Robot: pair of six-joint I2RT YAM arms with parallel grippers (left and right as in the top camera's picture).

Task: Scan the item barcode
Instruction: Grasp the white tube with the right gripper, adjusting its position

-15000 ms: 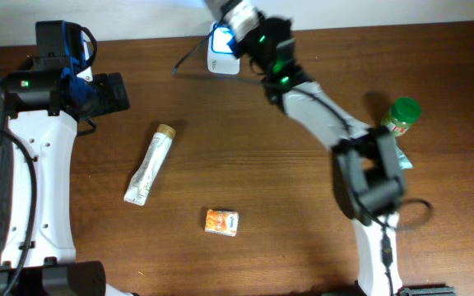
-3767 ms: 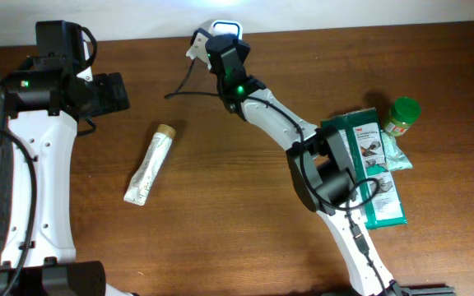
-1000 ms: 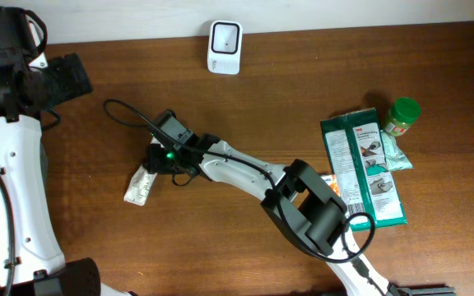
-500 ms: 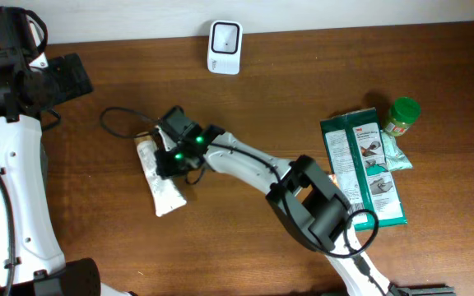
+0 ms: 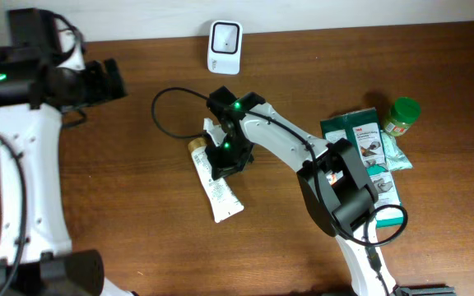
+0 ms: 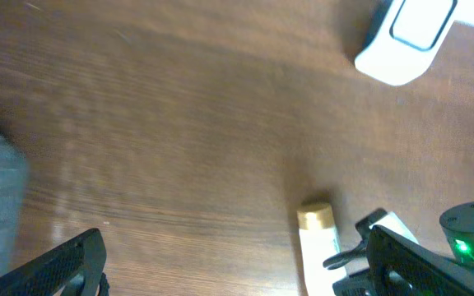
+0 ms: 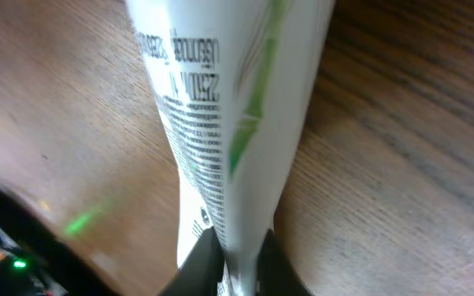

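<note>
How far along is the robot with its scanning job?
Perhaps done: a green packet and a jar lie together at the right, possibly already scanned, though nothing here proves it. In hand: the right gripper is shut on the white tube. Left: bring the tube's barcode in front of the scanner.

A dark wooden bench (image 5: pixel 122 238) carries a green printed packet (image 5: pixel 367 138) lying flat on its right side. A jar with a green lid (image 5: pixel 402 115) stands upright just beside the packet's far corner. A pale teal pouch (image 5: pixel 401 156) pokes out from under the packet's right edge.
</note>
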